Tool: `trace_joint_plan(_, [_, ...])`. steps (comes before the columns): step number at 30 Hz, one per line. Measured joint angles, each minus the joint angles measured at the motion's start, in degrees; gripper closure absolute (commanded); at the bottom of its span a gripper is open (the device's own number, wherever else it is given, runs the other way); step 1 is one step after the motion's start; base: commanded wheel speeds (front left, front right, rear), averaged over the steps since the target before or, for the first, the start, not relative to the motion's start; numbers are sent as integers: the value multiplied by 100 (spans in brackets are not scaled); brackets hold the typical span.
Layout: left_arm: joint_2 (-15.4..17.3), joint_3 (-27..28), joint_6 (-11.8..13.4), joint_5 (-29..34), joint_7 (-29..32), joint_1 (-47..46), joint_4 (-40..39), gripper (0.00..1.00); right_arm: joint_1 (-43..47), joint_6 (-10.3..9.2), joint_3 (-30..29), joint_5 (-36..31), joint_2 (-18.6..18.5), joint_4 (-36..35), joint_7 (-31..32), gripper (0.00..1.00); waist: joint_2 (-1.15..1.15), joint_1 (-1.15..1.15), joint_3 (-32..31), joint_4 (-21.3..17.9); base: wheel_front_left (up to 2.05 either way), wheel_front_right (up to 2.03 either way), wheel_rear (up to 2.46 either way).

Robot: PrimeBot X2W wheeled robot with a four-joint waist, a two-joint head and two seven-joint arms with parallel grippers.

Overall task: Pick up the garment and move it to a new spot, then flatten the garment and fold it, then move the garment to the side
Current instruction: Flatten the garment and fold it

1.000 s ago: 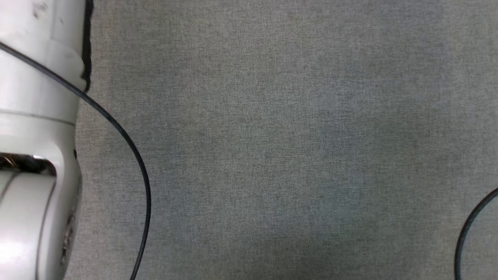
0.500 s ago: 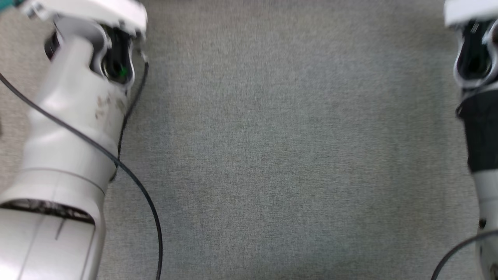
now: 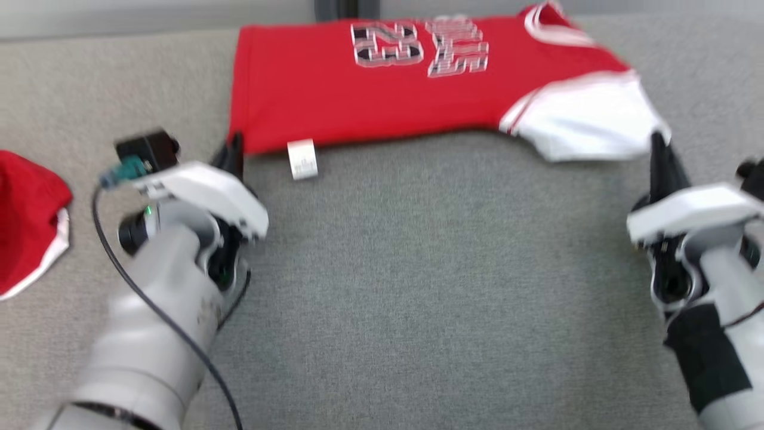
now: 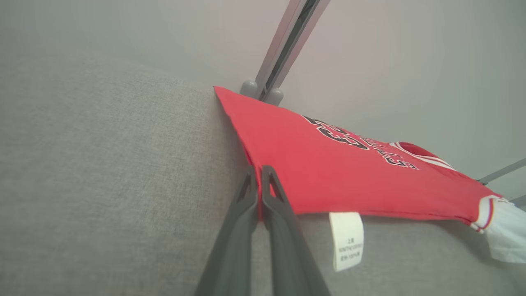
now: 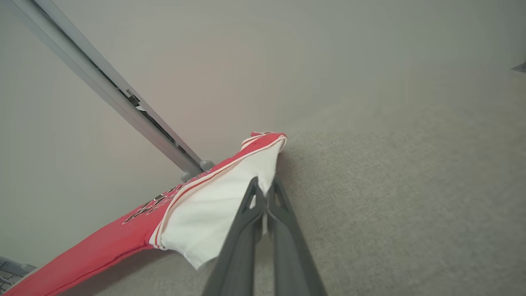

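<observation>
A grey woven worktop [image 3: 418, 286] runs back to a pale wall [image 4: 123, 33], where a grey metal rail [image 4: 287, 41] rises from the worktop's far edge.

The left claw [image 3: 234, 149] has its 2 dark fingers pressed together on the near left corner of the garment [image 3: 358, 95]. In the left wrist view a sliver of red shows between the fingers just below their tips, so the hem is pinched there. The right claw [image 3: 658, 146] is likewise closed, its fingers clamped on the outer edge of the garment's white sleeve [image 3: 591, 122]. The right wrist view shows white cloth in the narrow gap between them.

The garment is a red jersey stretched sideways between the 2 claws across the far part of the worktop, its far edge reaching the foot of the rail. Its front faces up, with the number 23 [image 3: 385, 45] and a row of outlined letters beside it, both sideways in the head view. A white care label [image 3: 302, 159] hangs out from the near hem, just beside the left claw. The near hem casts a shadow on the worktop under the sleeve end.

A black cable [image 3: 149, 310] loops over the pale left forearm. Well apart, at the left edge of the head view, lies another red cloth [image 3: 24, 215] with white trim.
</observation>
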Motion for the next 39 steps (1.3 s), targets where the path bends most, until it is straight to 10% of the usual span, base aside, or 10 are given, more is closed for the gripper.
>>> trace_joint_plan(39, [457, -1039, -47, 131, 616, 2813, -659, 100, 2538, 0, 1473, 2900, -1016, -437, 2184, 100, 0, 0, -1958, 242, 0, 0, 0])
